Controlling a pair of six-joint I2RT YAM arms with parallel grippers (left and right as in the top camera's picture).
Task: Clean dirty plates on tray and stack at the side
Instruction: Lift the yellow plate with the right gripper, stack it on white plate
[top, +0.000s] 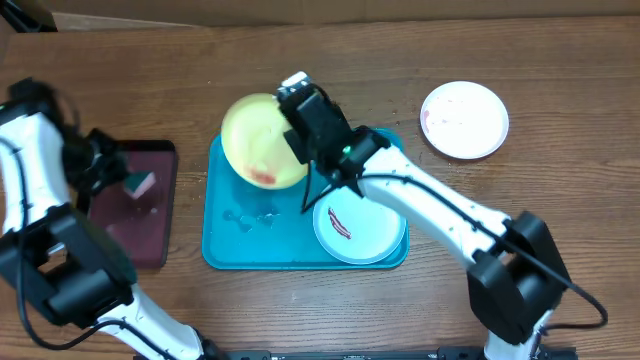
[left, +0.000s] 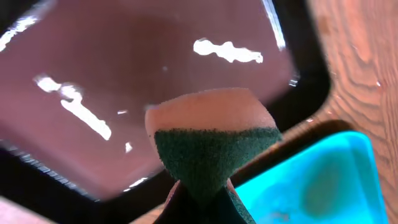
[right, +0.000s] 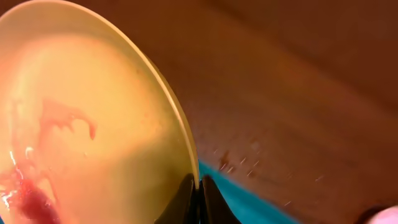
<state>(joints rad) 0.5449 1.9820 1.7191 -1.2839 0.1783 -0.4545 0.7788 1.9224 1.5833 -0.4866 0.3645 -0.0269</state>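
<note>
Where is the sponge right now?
In the overhead view the sponge is on the left, pinched in the left tool above the dark maroon tray, beside the blue tray.

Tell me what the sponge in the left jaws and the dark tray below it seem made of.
Sponge: soft-looking peach foam with a coarse dark-green scouring layer, matte and grainy. Dark maroon tray: probably hard plastic, glossy, with bright light reflections across it.

A: Overhead light is glaring in white streaks off the maroon tray (left: 124, 62).
B: Yes, and the sponge (left: 211, 143) is blurring up close.
A: The yellow plate (right: 93, 124) is glowing warm and soft, the table (right: 298, 93) behind it lying dim and out of focus.
</note>
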